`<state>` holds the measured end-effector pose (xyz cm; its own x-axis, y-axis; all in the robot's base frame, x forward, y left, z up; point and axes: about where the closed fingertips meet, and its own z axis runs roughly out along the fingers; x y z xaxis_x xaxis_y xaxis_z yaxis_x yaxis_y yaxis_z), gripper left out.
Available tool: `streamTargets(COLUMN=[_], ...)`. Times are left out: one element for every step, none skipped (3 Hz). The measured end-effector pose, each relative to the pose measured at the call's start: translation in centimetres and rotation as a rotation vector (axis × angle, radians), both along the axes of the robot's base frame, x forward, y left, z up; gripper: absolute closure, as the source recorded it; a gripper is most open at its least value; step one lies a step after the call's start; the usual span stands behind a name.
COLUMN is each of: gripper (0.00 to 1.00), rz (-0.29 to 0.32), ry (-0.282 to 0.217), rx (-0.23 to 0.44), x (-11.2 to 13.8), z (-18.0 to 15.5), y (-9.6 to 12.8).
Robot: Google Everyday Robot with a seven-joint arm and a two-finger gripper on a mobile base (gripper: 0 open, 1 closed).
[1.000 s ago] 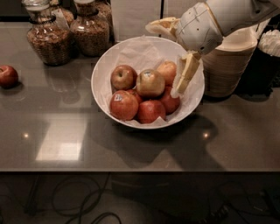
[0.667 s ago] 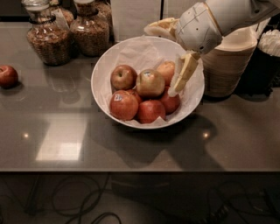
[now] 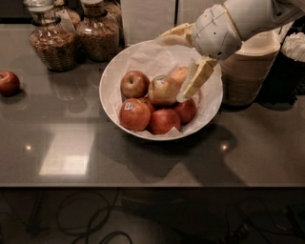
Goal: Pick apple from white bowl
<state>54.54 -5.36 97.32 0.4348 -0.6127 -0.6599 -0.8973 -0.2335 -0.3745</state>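
Though in bowl (image 3: 107,80), apple (image 3: 163,89) beside jaws

Dark countertop (image 3: 143,164), loaded.
From white bowl (image 3: 110,82): lone apple (image 3: 8,82) far left, jars (image 3: 52,47) behind-left, paper bowls (image 3: 248,71) right; gripper (image 3: 187,91) over its right half.

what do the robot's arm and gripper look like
The arm is smooth, glossy white, ending in a rounded white wrist shell with a thin tan seam. The gripper, over the white bowl, has flat, tapered cream-yellow fingers. No cables show on the arm.
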Motion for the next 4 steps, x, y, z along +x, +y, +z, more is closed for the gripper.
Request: streamTargets(gripper=[0.16, 0.16, 0.17, 0.17], rz=[-0.003, -0.014, -0.028, -0.032], ry=[0.009, 0.038, 0.063, 0.079], rx=[-0.001, -0.004, -0.009, -0.011], x=[0.2, 0.8, 1.4, 2.0], z=[-0.5, -1.9, -3.1, -3.8], y=[-0.2, -0.8, -1.4, -1.6])
